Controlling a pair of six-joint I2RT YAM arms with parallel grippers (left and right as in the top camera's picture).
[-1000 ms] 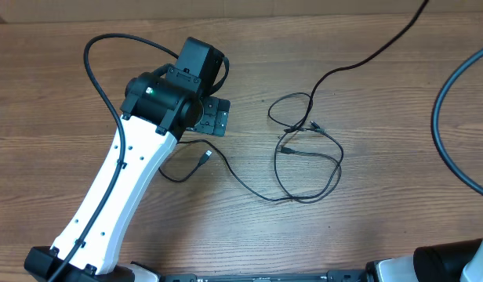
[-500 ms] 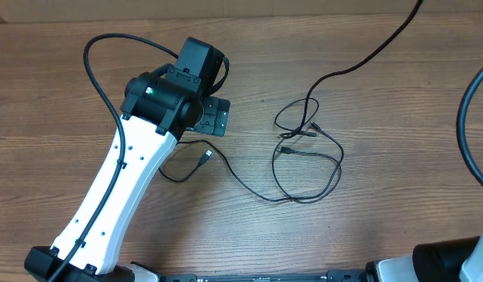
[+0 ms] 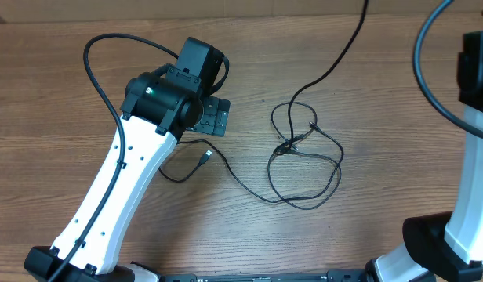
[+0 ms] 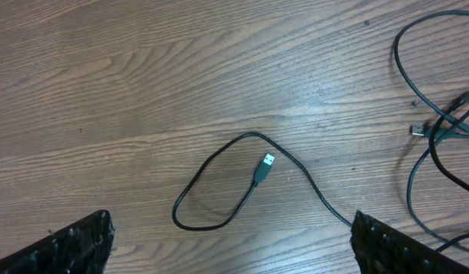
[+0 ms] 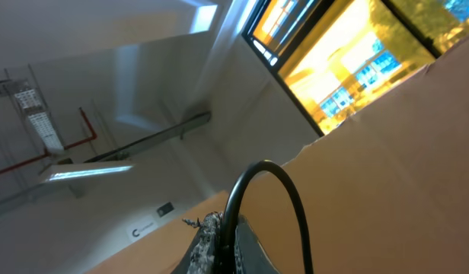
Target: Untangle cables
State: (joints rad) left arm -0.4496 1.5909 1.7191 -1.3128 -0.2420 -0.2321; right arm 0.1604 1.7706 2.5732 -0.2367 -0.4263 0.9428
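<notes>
Left gripper (image 4: 231, 232) hangs over the brown wood-grain worktop (image 3: 367, 227) w/ jaws spread wide, its black fingers (image 4: 74, 243) at the two bottom corners of the wrist view and nothing gripped btwn them. Right gripper (image 5: 217, 247) is clamped tight, its cam tilted up at a ceiling, a tan wall & a lit window. A black cable strand (image 5: 263, 164) arcs out from btwn its fingers, so it looks pinched there. On the worktop lie the thin black flexible cables (image 3: 287, 146): several loops crossing at a knot right of centre in the overhead view, w/ two small plugs at that crossing. One line leaves the knot up-right & goes off the top edge of the overhead view. Another trails left from the bottom of the loops, curls into a small loop beside the white left arm (image 3: 124, 188) & ends in a silver-tipped USB plug (image 4: 265, 162), lying flat near the left gripper, untouched. Right arm's white link (image 3: 473, 172) stands at the far right edge, apart from the tangle.
</notes>
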